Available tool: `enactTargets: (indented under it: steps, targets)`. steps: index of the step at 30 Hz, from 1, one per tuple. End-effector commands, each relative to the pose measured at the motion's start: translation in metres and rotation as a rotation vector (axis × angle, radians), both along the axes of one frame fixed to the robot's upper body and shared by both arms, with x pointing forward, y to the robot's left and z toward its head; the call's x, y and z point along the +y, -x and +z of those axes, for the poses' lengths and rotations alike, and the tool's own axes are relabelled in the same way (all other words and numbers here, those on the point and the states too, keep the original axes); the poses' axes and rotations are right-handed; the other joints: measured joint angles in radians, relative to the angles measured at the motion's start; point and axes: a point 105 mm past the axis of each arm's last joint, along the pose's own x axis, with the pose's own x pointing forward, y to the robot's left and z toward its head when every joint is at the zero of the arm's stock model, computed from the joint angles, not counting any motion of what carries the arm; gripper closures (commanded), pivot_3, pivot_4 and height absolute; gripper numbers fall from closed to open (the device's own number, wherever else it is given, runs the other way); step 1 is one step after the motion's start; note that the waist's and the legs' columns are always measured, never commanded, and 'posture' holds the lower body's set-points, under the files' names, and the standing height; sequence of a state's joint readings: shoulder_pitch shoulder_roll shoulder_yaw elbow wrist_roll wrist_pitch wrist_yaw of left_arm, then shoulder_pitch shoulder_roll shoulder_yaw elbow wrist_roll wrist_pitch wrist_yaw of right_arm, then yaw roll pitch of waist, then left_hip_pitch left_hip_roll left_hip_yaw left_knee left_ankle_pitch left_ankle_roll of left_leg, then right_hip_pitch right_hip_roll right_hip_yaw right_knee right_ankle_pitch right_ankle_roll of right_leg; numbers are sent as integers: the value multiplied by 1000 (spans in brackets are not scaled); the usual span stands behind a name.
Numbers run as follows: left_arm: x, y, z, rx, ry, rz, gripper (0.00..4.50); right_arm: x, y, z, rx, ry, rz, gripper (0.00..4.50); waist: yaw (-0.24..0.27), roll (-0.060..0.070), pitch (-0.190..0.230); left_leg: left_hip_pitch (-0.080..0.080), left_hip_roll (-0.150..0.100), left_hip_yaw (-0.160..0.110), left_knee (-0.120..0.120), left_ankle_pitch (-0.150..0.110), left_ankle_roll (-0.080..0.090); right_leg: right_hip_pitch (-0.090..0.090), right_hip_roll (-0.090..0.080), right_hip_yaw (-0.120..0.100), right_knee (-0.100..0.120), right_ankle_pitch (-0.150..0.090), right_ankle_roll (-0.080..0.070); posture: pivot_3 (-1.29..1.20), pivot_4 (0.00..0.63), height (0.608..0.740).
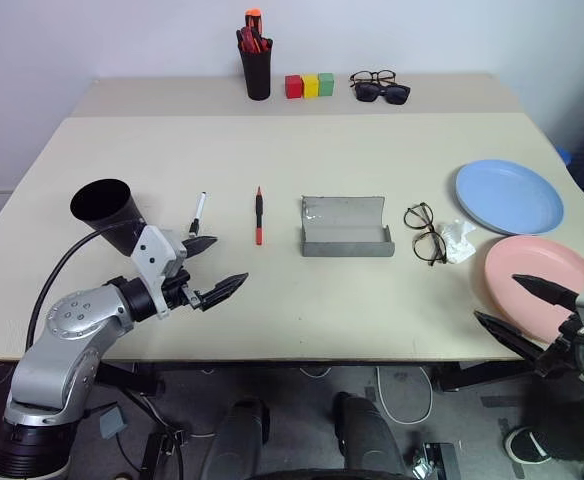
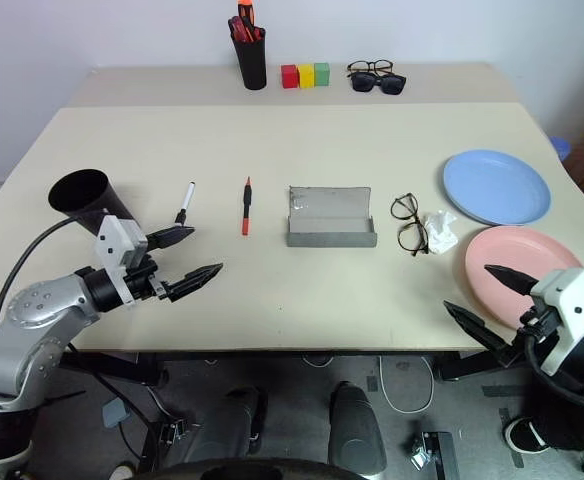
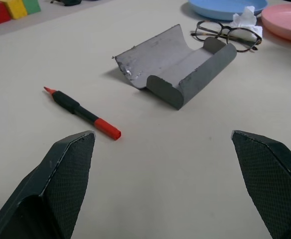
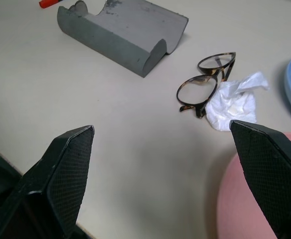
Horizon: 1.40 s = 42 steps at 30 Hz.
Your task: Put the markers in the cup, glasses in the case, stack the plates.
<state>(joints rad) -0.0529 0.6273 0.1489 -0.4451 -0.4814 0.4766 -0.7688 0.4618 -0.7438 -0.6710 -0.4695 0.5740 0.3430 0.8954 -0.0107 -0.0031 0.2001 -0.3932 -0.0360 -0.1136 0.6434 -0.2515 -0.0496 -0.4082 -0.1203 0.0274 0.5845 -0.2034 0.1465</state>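
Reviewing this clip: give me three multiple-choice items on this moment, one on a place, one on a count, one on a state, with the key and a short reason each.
1. What lies between the case and the blue plate?
A. the red marker
B. the glasses and a crumpled white tissue
C. the black cup

2. How many coloured blocks stand at the table's far edge?
A. two
B. three
C. five

3. How is the case's lid?
A. open
B. closed
C. detached

Key: 1 B, the glasses and tissue lie there; 2 B, red, yellow and green; 3 A, the silvery lining shows.
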Motion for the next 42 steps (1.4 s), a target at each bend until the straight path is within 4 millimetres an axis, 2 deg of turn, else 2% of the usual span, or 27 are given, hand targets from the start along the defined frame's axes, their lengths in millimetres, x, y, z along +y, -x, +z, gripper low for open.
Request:
enactTargets:
  steps: [1,31,36,38,42]
  targets:
    - [-4,4,8,-34,-10,-27,0,3,1,9,-37,-4,11,46,0,0,0,0,0,0,0,0,0,0,0,0,0,0,0,0,150,740]
    - [-4,-2,2,-1,11,60,0,1,-8,8,-87,-19,22,46,0,0,0,0,0,0,0,0,0,0,0,0,-1,0,0,0,150,740]
    - [-9,-25,7,57,86,220,0,13,-25,22,-153,-59,135,46,-1,-1,1,0,0,0,0,0,0,1,0,0,-1,0,0,0,150,740]
    - [-17,-38,10,95,107,287,0,22,-40,29,-172,-68,206,46,-2,-1,1,1,0,0,2,0,0,2,0,0,0,1,0,0,150,740]
    - [-47,-66,19,189,177,362,0,43,-67,38,-197,-52,353,46,-1,-3,2,1,-1,-1,3,0,0,3,0,-1,1,1,1,0,150,740]
